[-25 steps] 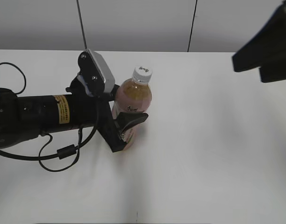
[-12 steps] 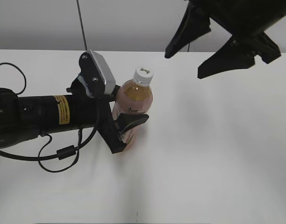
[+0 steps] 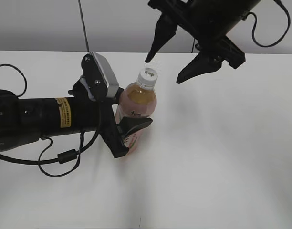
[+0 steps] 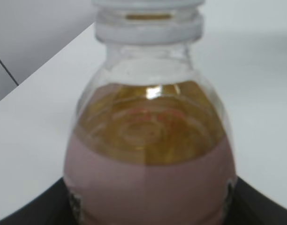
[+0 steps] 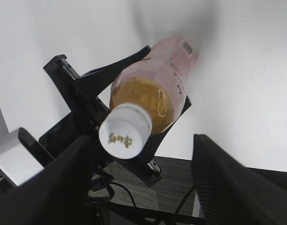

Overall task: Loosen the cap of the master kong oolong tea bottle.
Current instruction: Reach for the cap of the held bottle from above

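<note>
The master kong oolong tea bottle (image 3: 135,109) is held tilted above the white table, amber-pink tea inside, with a white cap (image 3: 147,76) on top. My left gripper (image 3: 131,125) is shut on the bottle's body from the left; in the left wrist view the bottle (image 4: 150,154) fills the frame between black fingers. My right gripper (image 3: 164,70) is open, hanging above and to the right of the cap. In the right wrist view the cap (image 5: 125,131) sits between its spread fingers (image 5: 228,183), not touched.
The left arm (image 3: 36,119) lies across the table's left side with loose black cables (image 3: 65,155). The white table (image 3: 217,157) stretches right and forward. A grey wall stands behind.
The right arm has swung in from the upper right towards the left and down, and its open fingers now hang over the cap. The left gripper and bottle have not moved.
</note>
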